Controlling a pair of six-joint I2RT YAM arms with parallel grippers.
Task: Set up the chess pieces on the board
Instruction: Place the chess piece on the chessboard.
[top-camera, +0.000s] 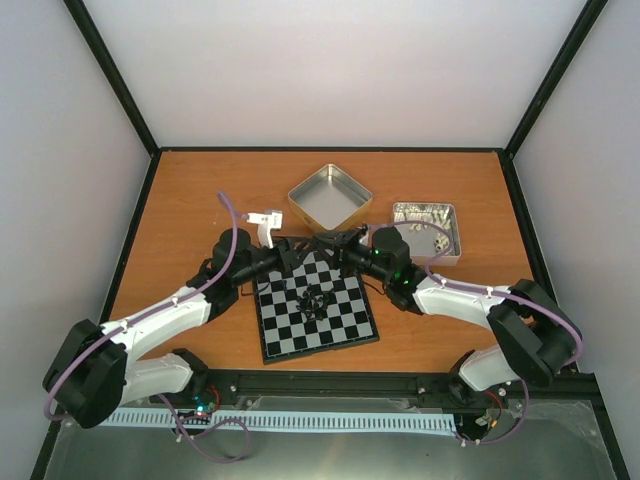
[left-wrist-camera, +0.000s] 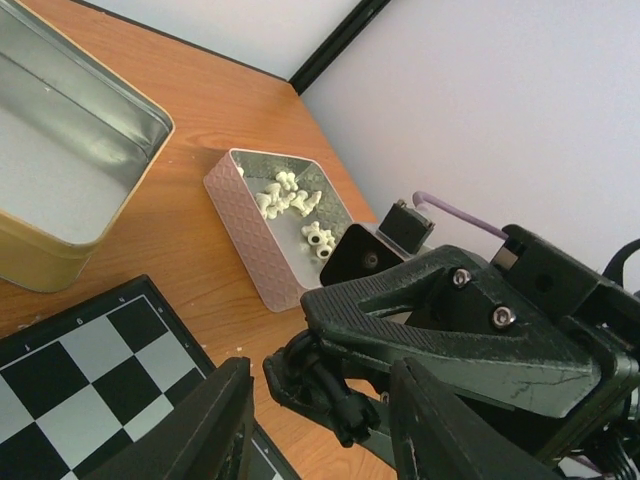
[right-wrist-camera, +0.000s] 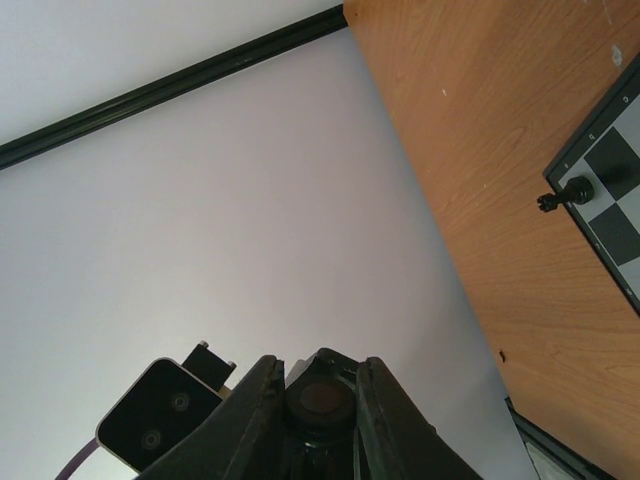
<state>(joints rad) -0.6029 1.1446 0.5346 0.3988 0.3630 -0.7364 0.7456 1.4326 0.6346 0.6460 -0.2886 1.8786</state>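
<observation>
The board (top-camera: 345, 325) lies in the middle of the table with several black chess pieces (top-camera: 312, 299) clustered near its centre. My two grippers meet above the board's far edge. My right gripper (top-camera: 338, 243) is shut on a black chess piece (right-wrist-camera: 320, 398), whose round base shows between its fingers (right-wrist-camera: 252, 412). In the left wrist view, that piece (left-wrist-camera: 348, 408) sticks out between my left gripper's (left-wrist-camera: 318, 400) spread fingers (left-wrist-camera: 205, 425). My left gripper (top-camera: 303, 247) is open around it. Another black piece (right-wrist-camera: 565, 192) stands at the board's rim (right-wrist-camera: 590, 135).
An empty square metal tin (top-camera: 330, 196) stands behind the board. A tin holding pale pieces (top-camera: 425, 228) is at the back right and also shows in the left wrist view (left-wrist-camera: 290, 205). A small white camera mount sits on my left arm.
</observation>
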